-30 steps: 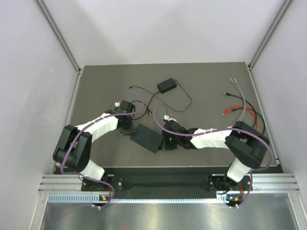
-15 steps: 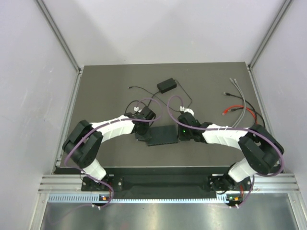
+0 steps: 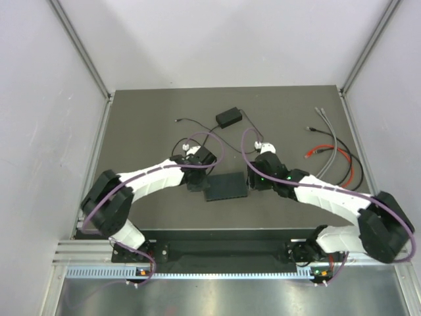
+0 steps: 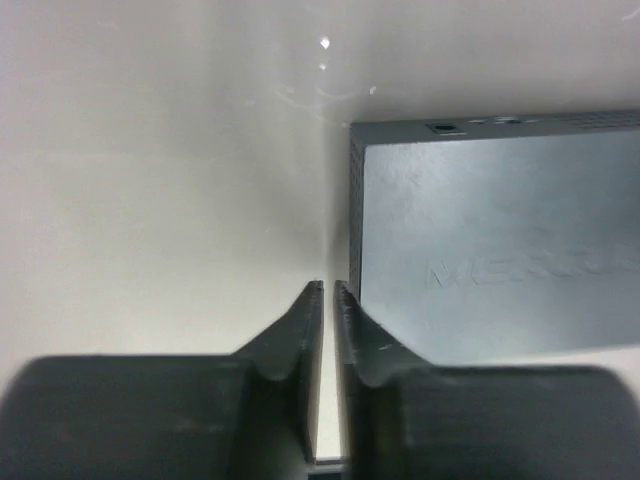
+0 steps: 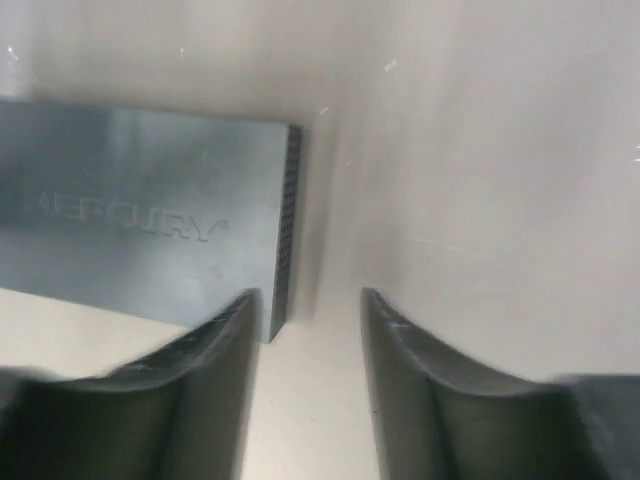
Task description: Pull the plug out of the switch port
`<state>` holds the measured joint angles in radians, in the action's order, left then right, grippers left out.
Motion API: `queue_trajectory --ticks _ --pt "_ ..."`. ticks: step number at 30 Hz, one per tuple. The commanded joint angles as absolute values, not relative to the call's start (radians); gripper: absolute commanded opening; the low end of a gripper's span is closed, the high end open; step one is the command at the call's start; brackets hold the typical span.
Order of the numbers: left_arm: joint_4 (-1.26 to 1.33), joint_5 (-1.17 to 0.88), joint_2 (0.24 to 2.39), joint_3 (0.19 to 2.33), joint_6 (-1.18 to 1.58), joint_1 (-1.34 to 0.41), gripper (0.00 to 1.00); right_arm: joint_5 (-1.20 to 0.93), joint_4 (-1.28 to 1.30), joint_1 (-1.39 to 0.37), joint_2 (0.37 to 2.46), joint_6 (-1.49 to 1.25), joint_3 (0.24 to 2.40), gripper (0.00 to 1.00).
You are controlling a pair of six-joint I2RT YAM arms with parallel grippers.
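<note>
Though its two dark fingers stand almost together, the left pincer [image 4: 328,290] shows a thin slit of light between the tips, and nothing sits in that slit. Just beside its right-hand finger runs the short left side of the flat matte-black rectangular switch [image 4: 500,250], close enough that I cannot tell whether they touch. A small socket shows on the box's far edge, and raised lettering crosses its top. At the other end of the box the right pincer [image 5: 307,297] stands clearly parted, a moderate gap between its curved fingers, with only bare surface in the gap. The perforated short side of the switch faces that gap, and its near corner lies just by the finger on that side. From overhead, the switch lies flat near the middle of the dark grey surface [image 3: 145,125], its long edges running left to right, between the two pincers, and neither grips it. No plug sits in its sockets. Farther back rests a small black power brick [image 3: 229,117] with a thin black cord [image 3: 253,135] curling away from it. Well apart, on the right, lie a grey cable [image 3: 333,139], a red cable [image 3: 322,149] and a black cable [image 3: 358,172] in loose loops.
</note>
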<state>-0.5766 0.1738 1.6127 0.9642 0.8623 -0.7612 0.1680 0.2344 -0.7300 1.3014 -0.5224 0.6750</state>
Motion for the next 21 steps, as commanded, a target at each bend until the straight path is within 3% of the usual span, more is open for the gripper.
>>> queue_trajectory --ticks 1,2,3,5,6,9,21 --pt "-0.638 0.308 1.449 1.005 0.902 -0.765 0.25 0.256 0.339 -0.721 1.172 -0.443 0.7 0.57" --pt "-0.644 0.31 1.424 0.997 0.913 -0.765 0.28 0.256 0.356 -0.721 1.142 -0.44 0.692 0.64" --pt "-0.643 0.308 1.361 0.971 0.922 -0.765 0.32 0.246 0.385 -0.721 1.081 -0.44 0.672 0.8" --pt "-0.591 0.275 1.284 0.918 0.955 -0.767 0.46 0.223 0.408 -0.721 1.019 -0.463 0.644 0.97" --pt "-0.565 0.25 1.244 0.843 0.971 -0.767 0.51 0.195 0.41 -0.721 0.953 -0.475 0.603 1.0" --pt "-0.3 0.094 1.068 0.635 1.025 -0.767 0.62 0.195 0.39 -0.721 0.834 -0.524 0.502 1.0" --pt "0.35 -0.208 0.844 0.245 1.216 -0.77 0.67 -0.09 0.164 -0.721 0.573 -0.649 0.319 1.0"
